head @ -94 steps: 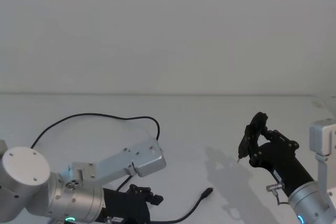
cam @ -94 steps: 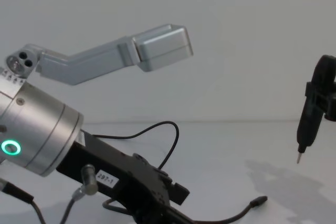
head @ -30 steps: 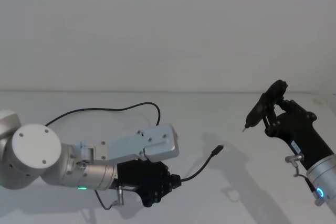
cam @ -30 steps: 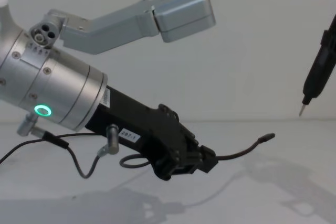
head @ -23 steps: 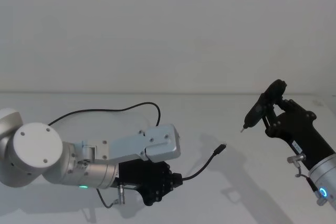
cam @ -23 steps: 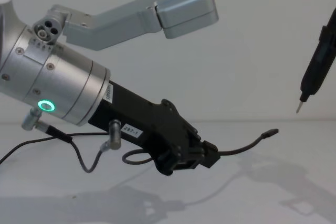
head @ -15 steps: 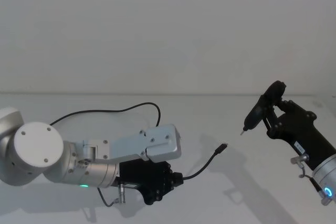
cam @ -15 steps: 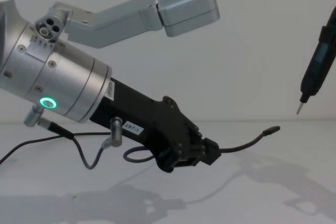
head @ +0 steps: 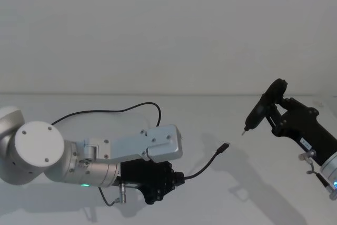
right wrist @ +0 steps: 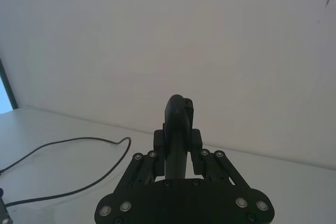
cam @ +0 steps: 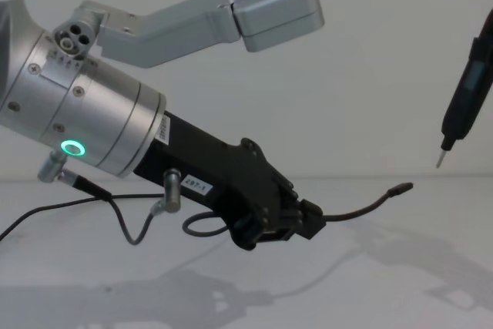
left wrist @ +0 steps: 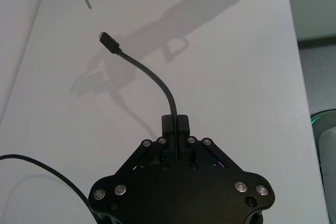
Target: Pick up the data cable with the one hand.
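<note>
The data cable was pinched between the pressed-together fingers of the left gripper, which was held above the white table, near and left of centre. From the jaws the cable's short end was carried up and to the right, through the air, to its plug; the long remainder was looped toward the far left. At the right, a slim pointed tool was clamped by the right gripper, its tip apart from the plug.

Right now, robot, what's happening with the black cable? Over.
Left gripper shut on data cable, plug end in the air. Right gripper high on the right, shut on pointed tool. Nothing in the way.
</note>
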